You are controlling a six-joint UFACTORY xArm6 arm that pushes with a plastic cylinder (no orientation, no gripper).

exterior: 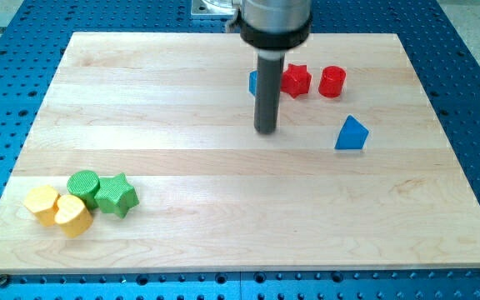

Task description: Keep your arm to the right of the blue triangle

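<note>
The blue triangle (352, 134) lies on the wooden board at the view's right of centre. My tip (265, 131) stands to the view's left of it, about a hundred pixels away, not touching any block. A second blue block (253, 82) is mostly hidden behind the rod, its shape unclear. A red star (296, 80) and a red cylinder (332, 81) lie just right of the rod, above the blue triangle.
At the view's lower left lies a cluster: a green cylinder (83, 185), a green star (117, 194) and two yellow blocks (41, 204) (73, 216). The board (223, 242) rests on a blue perforated table.
</note>
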